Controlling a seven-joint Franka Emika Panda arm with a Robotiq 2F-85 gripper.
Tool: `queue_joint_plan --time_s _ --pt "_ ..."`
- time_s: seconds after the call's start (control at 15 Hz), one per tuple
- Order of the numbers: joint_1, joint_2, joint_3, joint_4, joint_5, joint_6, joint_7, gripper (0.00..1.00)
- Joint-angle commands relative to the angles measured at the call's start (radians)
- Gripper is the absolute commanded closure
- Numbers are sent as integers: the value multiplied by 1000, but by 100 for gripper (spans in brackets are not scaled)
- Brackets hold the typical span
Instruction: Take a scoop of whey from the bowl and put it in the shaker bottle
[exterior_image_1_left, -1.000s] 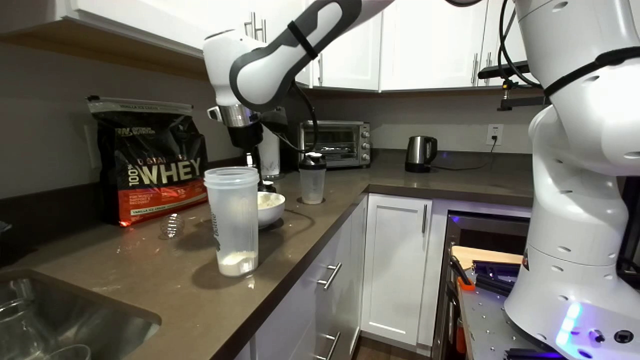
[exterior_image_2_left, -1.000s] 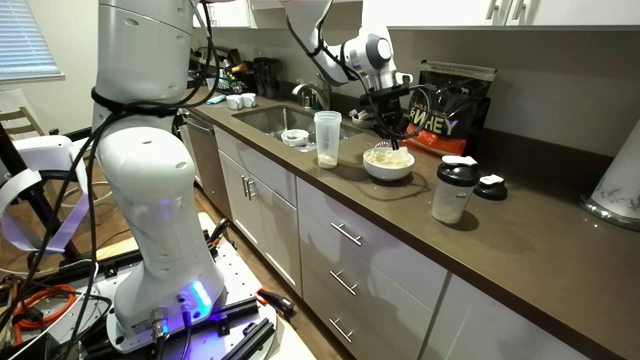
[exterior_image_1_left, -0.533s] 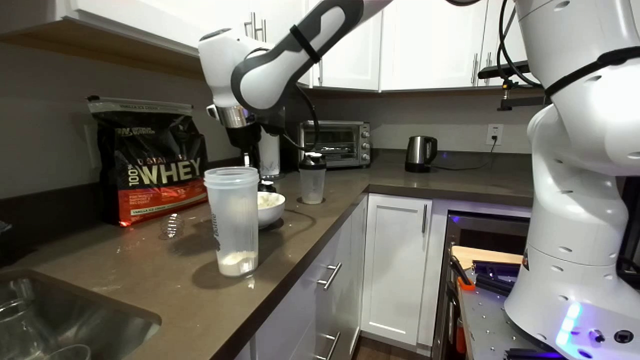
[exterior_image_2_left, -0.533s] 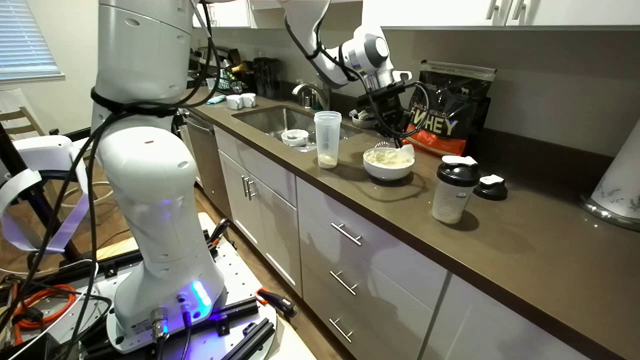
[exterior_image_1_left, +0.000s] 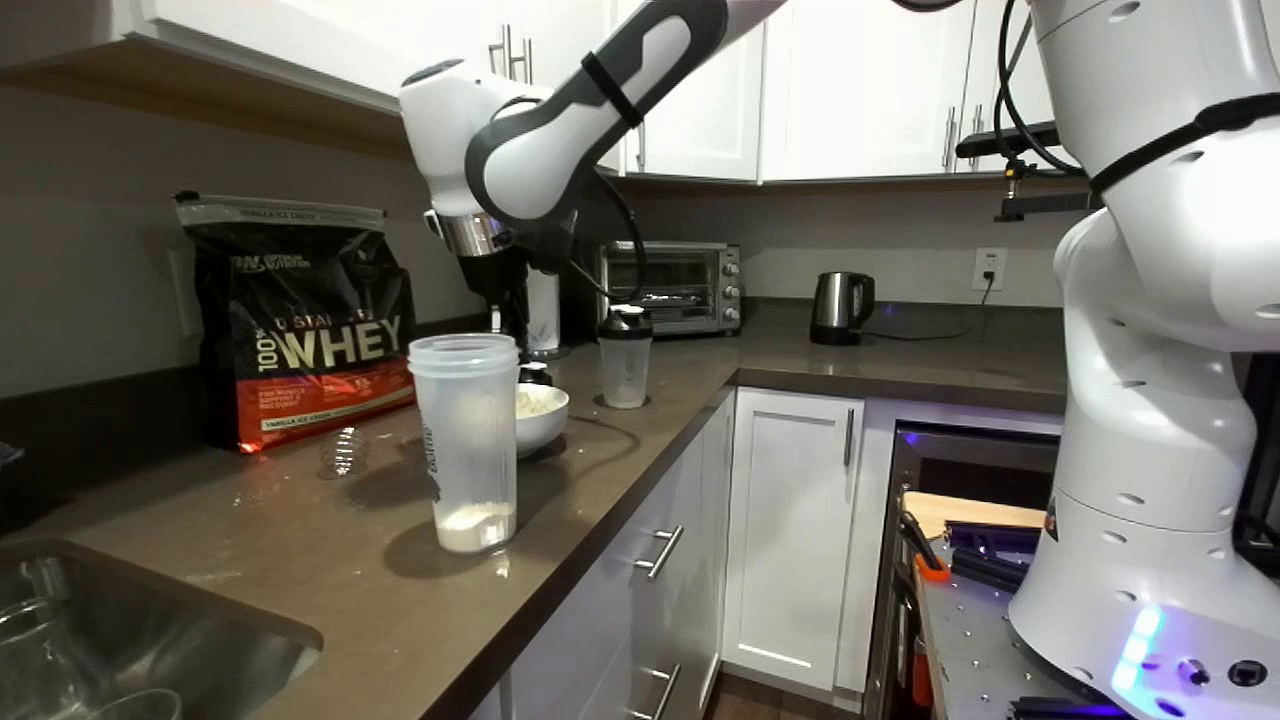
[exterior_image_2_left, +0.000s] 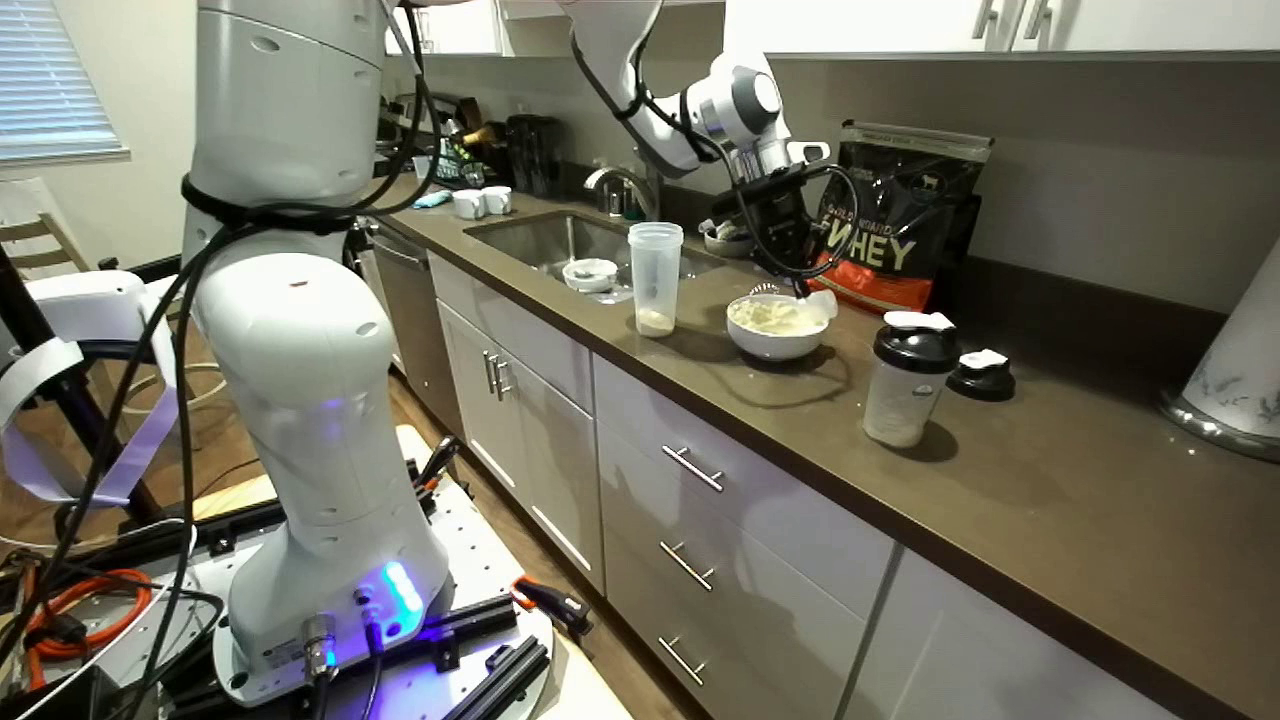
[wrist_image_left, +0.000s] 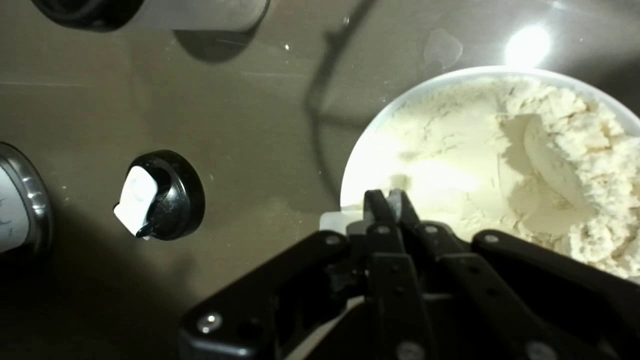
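Centrally in an exterior view, the shaker bottle (exterior_image_2_left: 656, 268) stands upright, tall, frosted and translucent, with pale powder (exterior_image_2_left: 655, 322) at its base. To its right sits the low white bowl (exterior_image_2_left: 770, 350) of crumbly, off-white whey (exterior_image_2_left: 770, 316). At the bowl's right rim is the whitish scoop (exterior_image_2_left: 824, 304), partly hidden; the gripper (wrist_image_left: 386, 197) is clenched upon it, pointing down. The arm (exterior_image_2_left: 740, 100) slopes rightward to its bent wrist. Only the wrist view reveals a hollow in the whey; an exterior view adds a toaster oven (exterior_image_1_left: 668, 290) and kettle (exterior_image_1_left: 840, 310).
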Motion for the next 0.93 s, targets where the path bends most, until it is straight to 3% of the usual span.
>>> queue_joint_plan --time_s 0.0,0.87 --pt "11 14 -4 14 -2 -16 67 99" --pt "65 30 -11 -4 -90 59 280 99"
